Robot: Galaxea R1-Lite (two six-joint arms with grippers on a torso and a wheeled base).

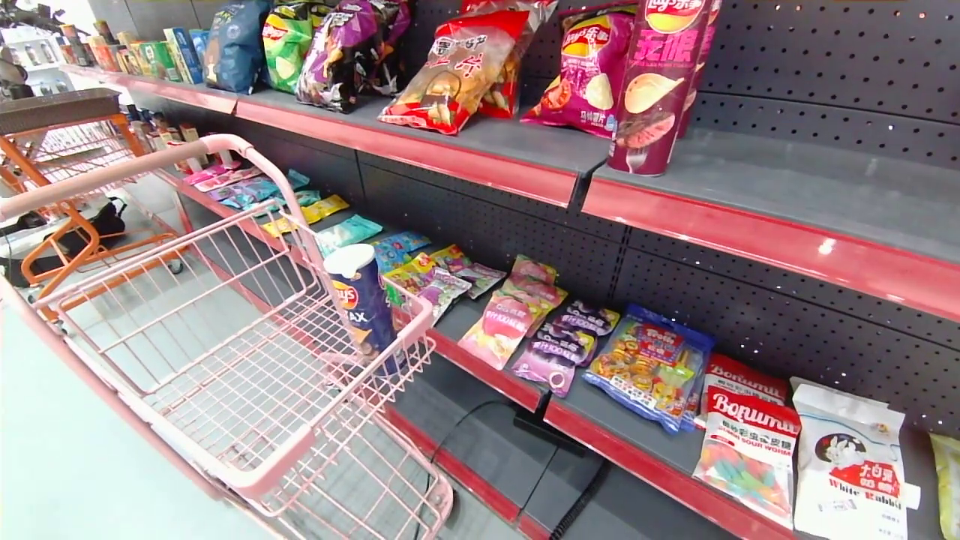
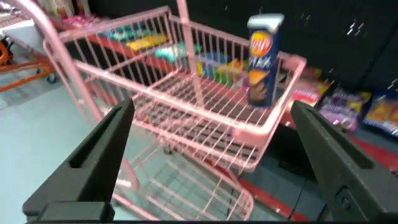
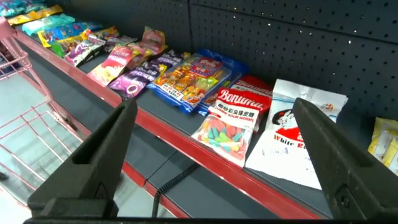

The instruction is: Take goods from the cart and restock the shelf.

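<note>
**Hands wide and empty: left at cart, right at lower shelf**

Left hand (image 2: 211, 109): fingers spread wide, nothing between them. It hangs over the floor beside the pink cart (image 1: 150, 260), facing the cart's upper basket, and is apart from the wire frame.

Right hand (image 3: 212, 106): fingers spread wide, nothing held. It faces the lower shelf (image 1: 637, 442) and touches none of the goods.

Task item: one dark blue chip can (image 1: 360, 307) with a white lid stands on end in the upper basket of the cart. It sits in the basket corner nearest the shelf, against the rim. The left wrist view shows the same can (image 2: 264, 59) at the far corner of the basket, well apart from the left fingers.

Shelf stock:
- Upper shelf (image 1: 750, 180): a tall purple chip can (image 1: 652, 82) stands upright near the edge, with chip bags beside it. Bare grey surface lies on the can's right.
- Lower shelf: flat candy bags lie in a row. They include a blue bag (image 1: 649, 367), a red-and-white bag (image 1: 750, 450) and a white bag (image 1: 847, 472), each just beside the next.
</note>
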